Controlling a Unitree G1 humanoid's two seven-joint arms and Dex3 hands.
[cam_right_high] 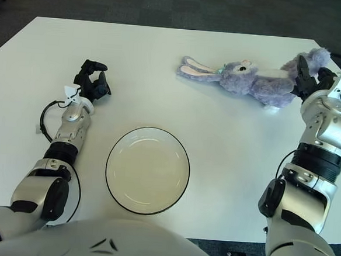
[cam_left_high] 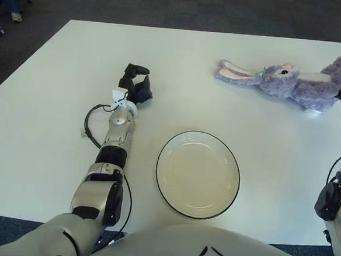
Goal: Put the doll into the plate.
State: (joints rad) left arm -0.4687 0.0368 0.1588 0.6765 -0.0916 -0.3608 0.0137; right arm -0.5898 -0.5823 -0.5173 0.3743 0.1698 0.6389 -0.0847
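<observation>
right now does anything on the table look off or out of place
Nothing looks damaged or spilled. The purple bunny doll lies on its side near the table's far right, not yet in the plate, which sits upright and empty. The right hand is at the doll's rear end; the left hand shows left of the plate.

You had bright, even light from overhead. The white matte surface (cam_left_high: 222, 55) showed no harsh glare, and shadows under the purple plush rabbit doll (cam_right_high: 250, 82) and the round cream plate with a dark rim (cam_left_high: 198, 174) stayed faint and soft. Focus held sharp across both views, with slight bending toward the edges.
</observation>
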